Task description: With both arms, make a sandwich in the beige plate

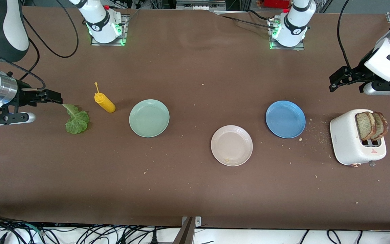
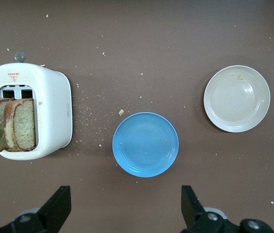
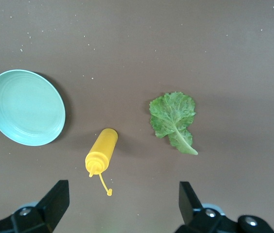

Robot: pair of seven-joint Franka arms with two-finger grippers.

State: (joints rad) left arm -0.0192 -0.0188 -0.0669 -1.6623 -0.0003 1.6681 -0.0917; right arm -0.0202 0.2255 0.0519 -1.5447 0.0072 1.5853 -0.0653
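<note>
Bread (image 1: pixel 371 126) is seen upright in the toaster (image 1: pixel 355 142) at the left arm's edge; the beige plate (image 1: pixel 231 145) lies bare mid-table. Left gripper (image 2: pixel 122 208) and right gripper (image 3: pixel 120 206), the latter over lettuce (image 1: pixel 76 119), are held wide open, empty. Slices are best pinched by the crust.

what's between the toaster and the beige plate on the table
The blue plate sits between the toaster and the beige plate, slightly farther from the front camera than both, with crumbs scattered around it. The front view and left wrist view both show this.
</note>
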